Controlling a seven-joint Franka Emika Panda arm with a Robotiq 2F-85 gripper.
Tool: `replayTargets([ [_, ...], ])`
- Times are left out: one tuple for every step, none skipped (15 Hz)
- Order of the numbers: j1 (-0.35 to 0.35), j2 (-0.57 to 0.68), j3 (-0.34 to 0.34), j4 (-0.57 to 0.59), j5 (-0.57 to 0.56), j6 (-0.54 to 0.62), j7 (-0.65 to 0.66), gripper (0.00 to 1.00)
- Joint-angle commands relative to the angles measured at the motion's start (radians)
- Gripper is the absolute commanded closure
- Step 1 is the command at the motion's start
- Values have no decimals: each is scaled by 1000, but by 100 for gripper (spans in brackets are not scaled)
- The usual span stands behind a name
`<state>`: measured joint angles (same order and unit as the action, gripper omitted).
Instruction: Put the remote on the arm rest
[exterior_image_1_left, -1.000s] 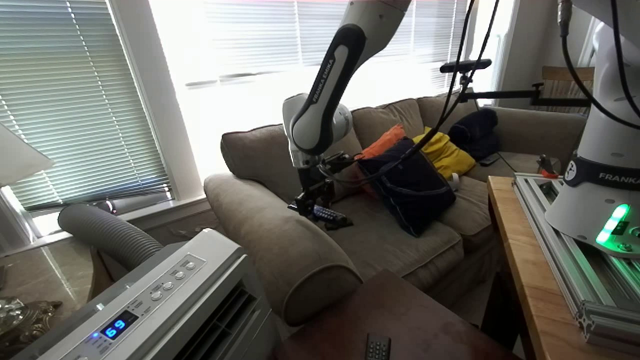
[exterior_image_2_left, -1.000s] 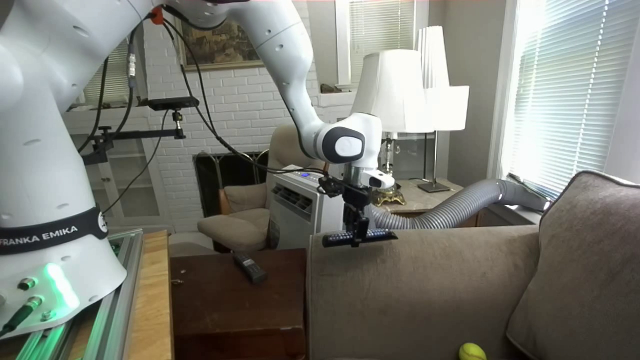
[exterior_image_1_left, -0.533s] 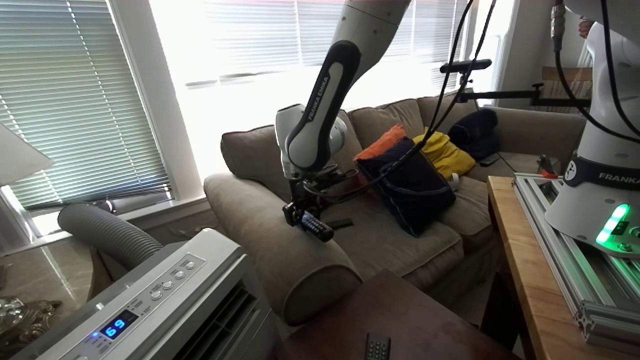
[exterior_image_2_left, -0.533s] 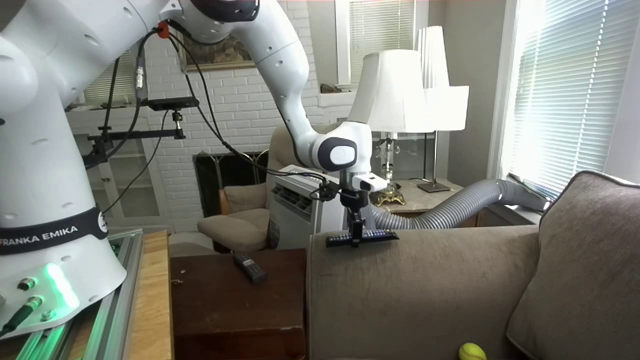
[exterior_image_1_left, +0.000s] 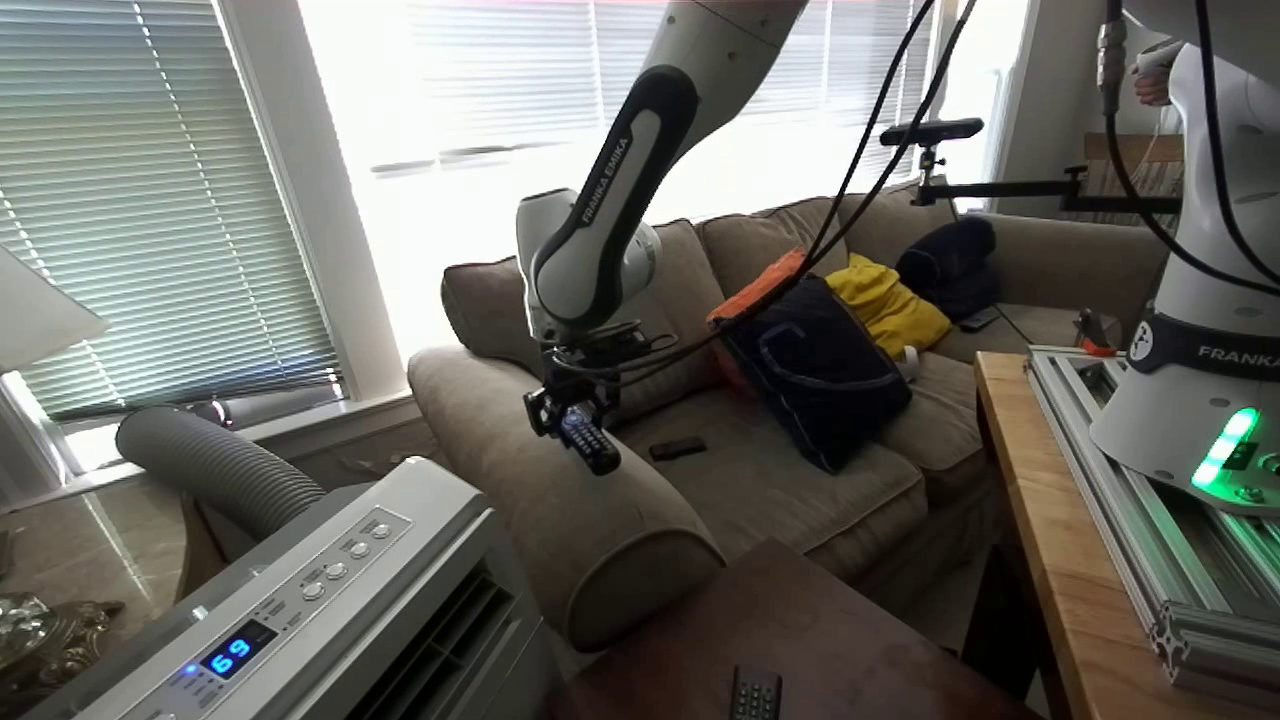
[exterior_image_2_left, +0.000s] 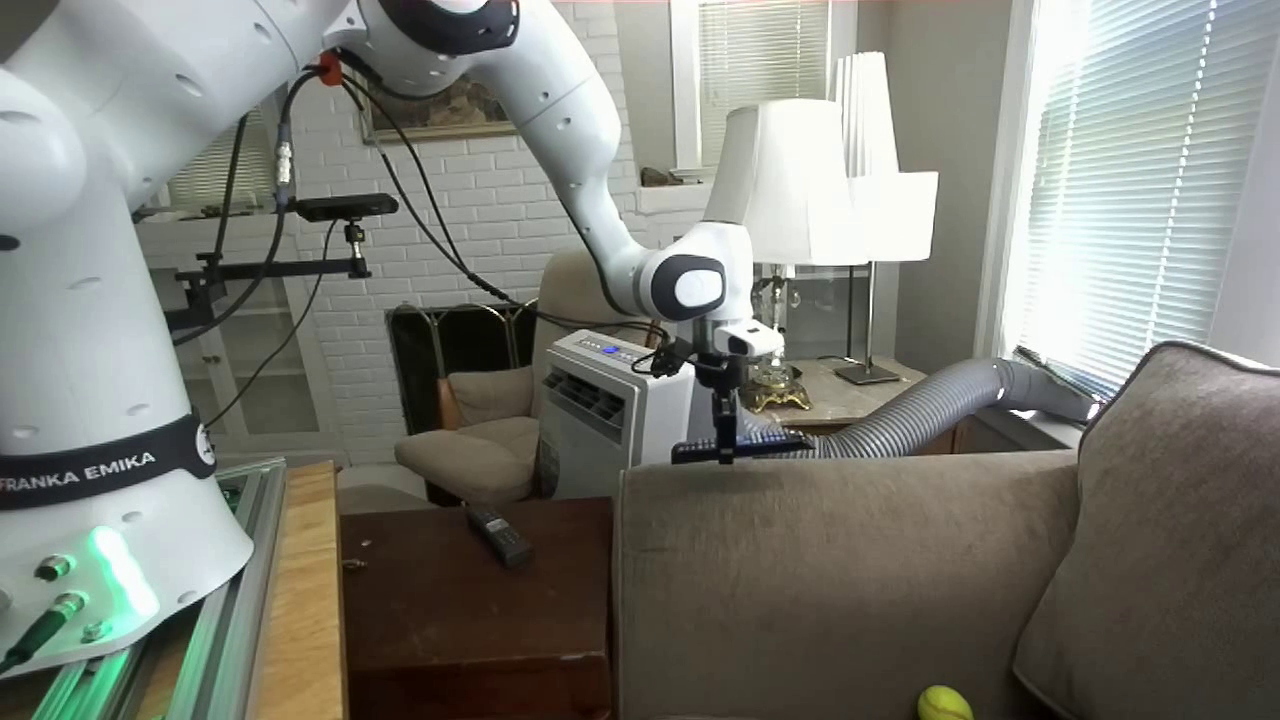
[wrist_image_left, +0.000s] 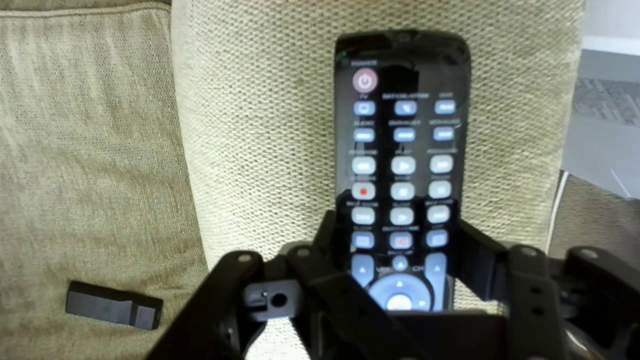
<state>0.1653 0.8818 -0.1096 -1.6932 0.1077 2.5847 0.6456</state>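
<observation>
Living room of a home — a taupe sofa (exterior_image_1_left: 765, 490) with a navy cushion (exterior_image_1_left: 835, 400) stands beside bright windows (exterior_image_1_left: 500, 200) with blinds (exterior_image_1_left: 150, 220). In an exterior view, shaded lamps (exterior_image_2_left: 785, 175) stand on a side table (exterior_image_2_left: 830, 400), near a padded chair (exterior_image_2_left: 500, 395), a portable air conditioner (exterior_image_2_left: 600, 405) and a white brick wall (exterior_image_2_left: 480, 210) with a framed painting (exterior_image_2_left: 455, 105). Behind the chair — partly hidden — is what looks like a fireplace (exterior_image_2_left: 467, 342).

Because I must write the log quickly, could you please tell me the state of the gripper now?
Gripper: closed, holding the remote across its width.
</observation>
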Motion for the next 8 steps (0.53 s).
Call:
replayTargets([
  [14,82,-21,95,12,-49,53,74],
  [8,104,-13,117,17,-58,57,74],
  [7,120,-12,135,19,-78,65,74],
  [7,136,-9,152,20,-89,74,74],
  [6,150,-2,169,22,-94,78,74],
  [5,161,1,184,22,-100,81,74],
  [7,167,1,196,20,-116,87,74],
  [10,171,1,206,17,-126,92,74],
])
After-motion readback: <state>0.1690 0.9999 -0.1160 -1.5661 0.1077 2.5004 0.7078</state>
